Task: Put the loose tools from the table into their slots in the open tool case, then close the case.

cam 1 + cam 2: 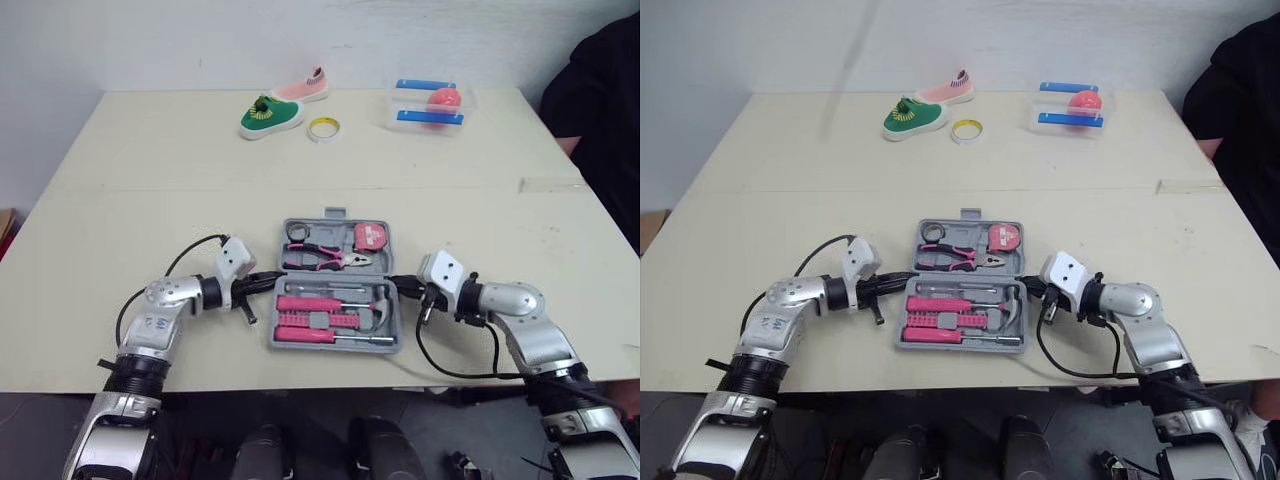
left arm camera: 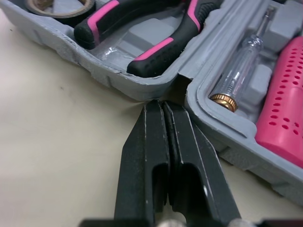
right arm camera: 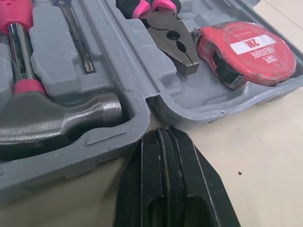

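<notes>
Tools sit seated in the tool case [image 1: 330,347]. Left gripper [image 1: 268,281] and right gripper [image 1: 399,286], fingers together, flank its hinge. Judgement: raise 1 half evenly from both sides.

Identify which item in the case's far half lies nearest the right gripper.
The red tape measure, marked 2M, at that half's right end beside the right gripper; the pliers lie mid-tray and the black tape roll at the left end.
</notes>
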